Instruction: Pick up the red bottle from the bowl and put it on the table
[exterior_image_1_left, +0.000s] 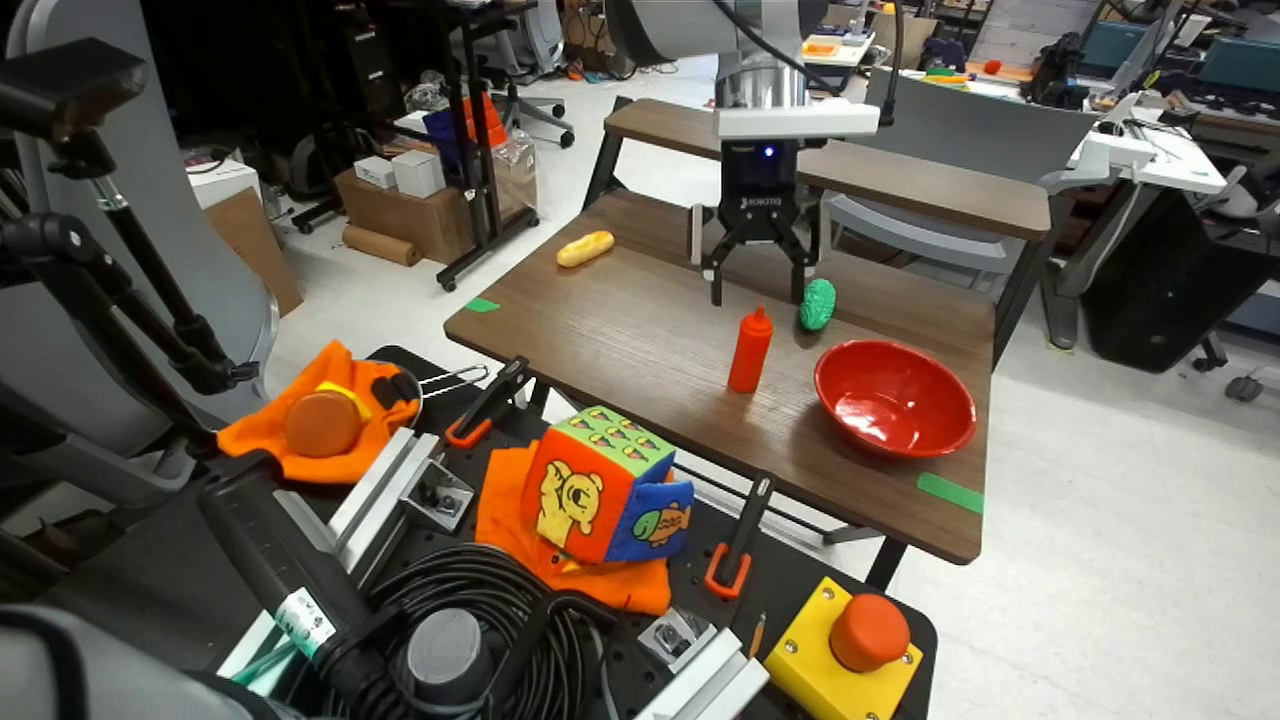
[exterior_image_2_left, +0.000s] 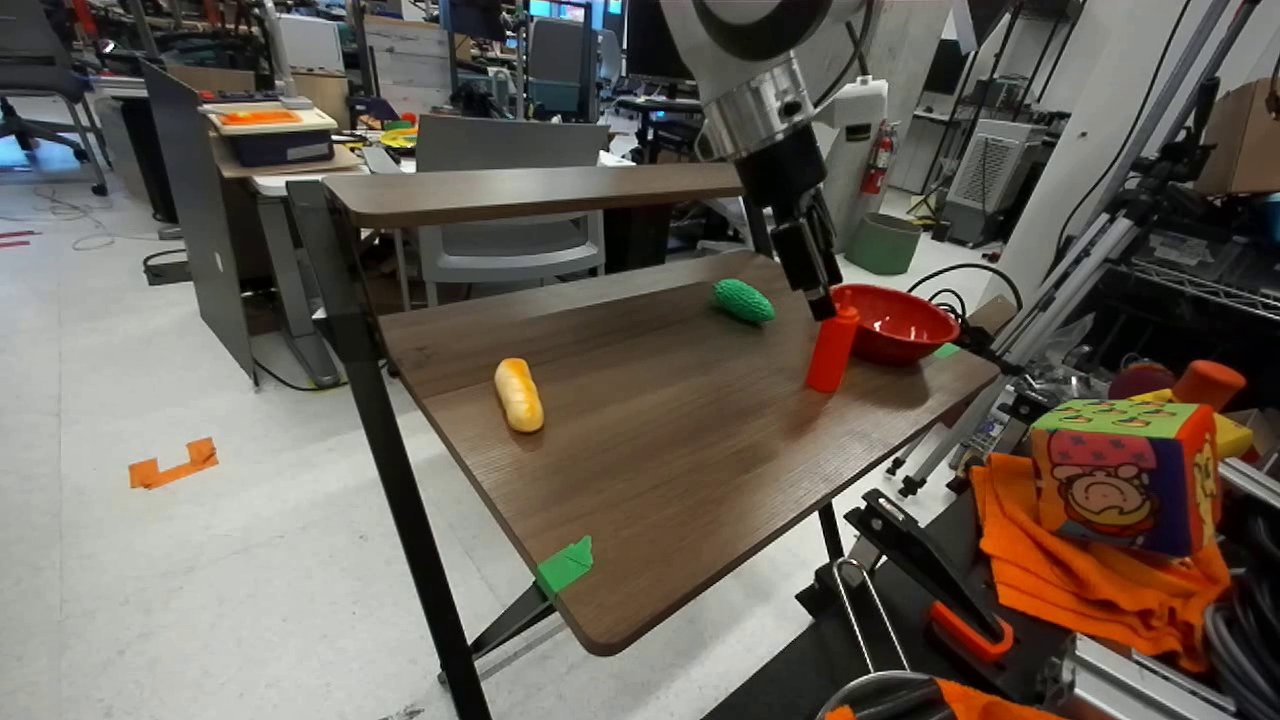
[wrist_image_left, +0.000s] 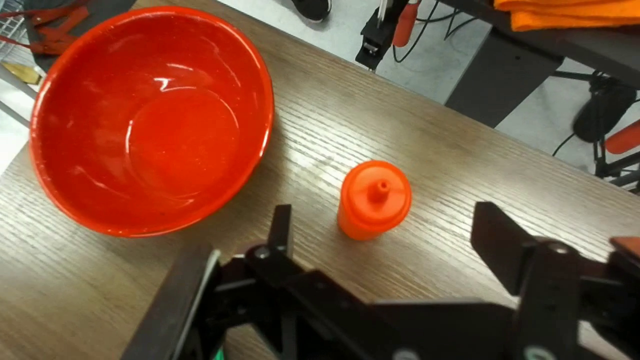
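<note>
The red squeeze bottle (exterior_image_1_left: 750, 352) stands upright on the brown wooden table (exterior_image_1_left: 620, 330), beside the bowl and apart from it. It also shows in an exterior view (exterior_image_2_left: 830, 355) and in the wrist view (wrist_image_left: 370, 205). The shiny red bowl (exterior_image_1_left: 900, 405) has nothing in it; it shows in an exterior view (exterior_image_2_left: 895, 325) and at the upper left of the wrist view (wrist_image_left: 165, 135). My gripper (exterior_image_1_left: 757, 289) is open with nothing between its fingers. It points down above the table near the bottle. In the wrist view (wrist_image_left: 382, 206) the bottle appears between the fingertips, beyond them.
A green bumpy object (exterior_image_1_left: 818, 304) lies behind the bottle. A yellow bread-like object (exterior_image_2_left: 518, 395) lies toward the table's other end. A raised shelf (exterior_image_1_left: 920, 185) runs along the back edge. A dark cart with a toy cube (exterior_image_1_left: 600, 490) and clamps stands alongside the table.
</note>
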